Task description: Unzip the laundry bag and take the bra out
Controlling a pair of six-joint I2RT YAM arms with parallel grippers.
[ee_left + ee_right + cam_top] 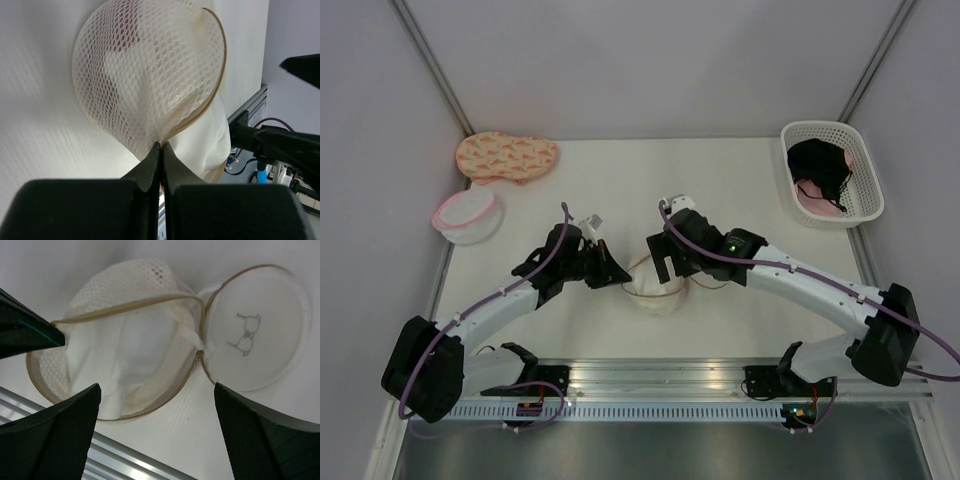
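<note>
The laundry bag (pixel 658 297) lies unzipped near the table's front edge, between both arms. My left gripper (pixel 161 146) is shut on its brown zip rim, pulling the mesh dome (pixel 145 70) up. In the right wrist view the two halves lie apart. The deep half (pixel 125 355) is filled with soft white fabric, and the flat lid (pixel 255 325) shows a small drawn mark. I cannot tell whether that fabric is the bra, and no red straps show. My right gripper (pixel 156 390) hangs open just above the bag, with nothing between its fingers (pixel 60 435).
At the back right a white basket (pixel 865 170) holds a black garment (pixel 818 165) and a pink one (pixel 815 207). An orange patterned pouch (pixel 507 157) and a pink-rimmed round bag (pixel 468 215) lie at the back left. A metal rail (pixel 660 375) runs just in front of the bag.
</note>
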